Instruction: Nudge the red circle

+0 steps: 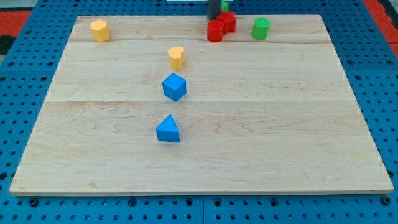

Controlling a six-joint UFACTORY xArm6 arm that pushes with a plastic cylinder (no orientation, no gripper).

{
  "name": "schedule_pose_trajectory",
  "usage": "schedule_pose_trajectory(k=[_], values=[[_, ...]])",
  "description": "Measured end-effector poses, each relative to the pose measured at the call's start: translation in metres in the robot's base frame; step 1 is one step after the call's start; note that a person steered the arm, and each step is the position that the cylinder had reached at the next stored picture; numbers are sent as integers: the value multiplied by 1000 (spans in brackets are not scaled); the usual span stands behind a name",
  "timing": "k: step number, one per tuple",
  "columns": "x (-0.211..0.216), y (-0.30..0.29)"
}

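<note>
The red circle [215, 32], a short red cylinder, stands near the board's top edge, right of centre. A second red block [229, 22] of unclear shape touches it at its upper right. My dark rod comes down from the view's top, and my tip [214, 18] sits just above the red circle, against or very near its far side and left of the second red block.
A green cylinder [261, 28] stands right of the red blocks. A yellow block [99, 30] is at the top left, and a yellow heart [176, 57], blue cube [175, 86] and blue triangle [168, 129] run down the middle. A green bit [226, 5] shows beside the rod.
</note>
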State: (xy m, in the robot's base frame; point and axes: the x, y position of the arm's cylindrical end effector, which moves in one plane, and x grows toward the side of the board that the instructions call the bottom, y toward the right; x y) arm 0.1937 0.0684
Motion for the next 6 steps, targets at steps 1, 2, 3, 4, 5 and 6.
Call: schedule_pose_trajectory(k=[1, 2, 3, 4, 5, 6], values=[[7, 34], [15, 39], [3, 29], [0, 9], [19, -43], [29, -83]])
